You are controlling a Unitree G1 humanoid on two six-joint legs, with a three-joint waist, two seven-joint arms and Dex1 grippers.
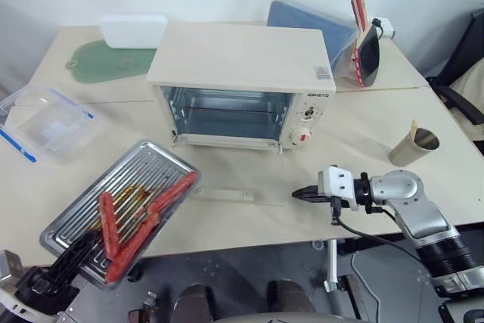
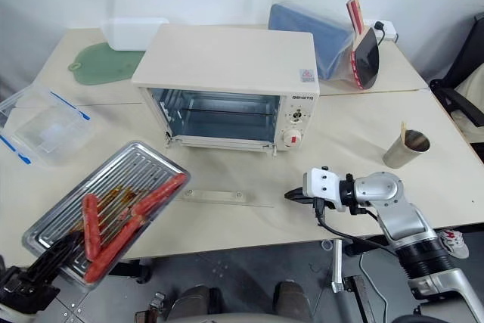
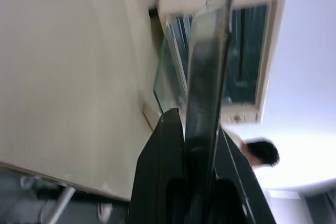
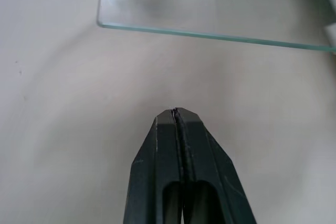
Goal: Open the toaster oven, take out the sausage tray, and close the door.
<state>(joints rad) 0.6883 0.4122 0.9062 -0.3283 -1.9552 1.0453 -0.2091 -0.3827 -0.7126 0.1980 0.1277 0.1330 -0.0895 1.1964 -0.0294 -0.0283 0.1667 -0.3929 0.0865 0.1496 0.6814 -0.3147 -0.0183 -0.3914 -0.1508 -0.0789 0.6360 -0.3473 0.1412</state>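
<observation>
- The left gripper (image 1: 76,251) pinches the near rim of the sausage tray (image 1: 144,168), held tilted over the table's (image 1: 363,122) front-left edge; three red sausages (image 1: 140,213) lie on it
- The right gripper (image 1: 296,195) hovers just beside the lowered door (image 1: 227,194), fingers pressed together, empty
- Beyond, the toaster oven (image 1: 242,62) gapes open

A pale counter (image 1: 378,122) carries the cream toaster oven (image 1: 242,85), its glass door (image 1: 227,179) folded down flat. Nearby sit a clear blue-edged container (image 1: 45,122), a green mat (image 1: 102,62), a white box (image 1: 134,30) and a metal cup (image 1: 414,147).
</observation>
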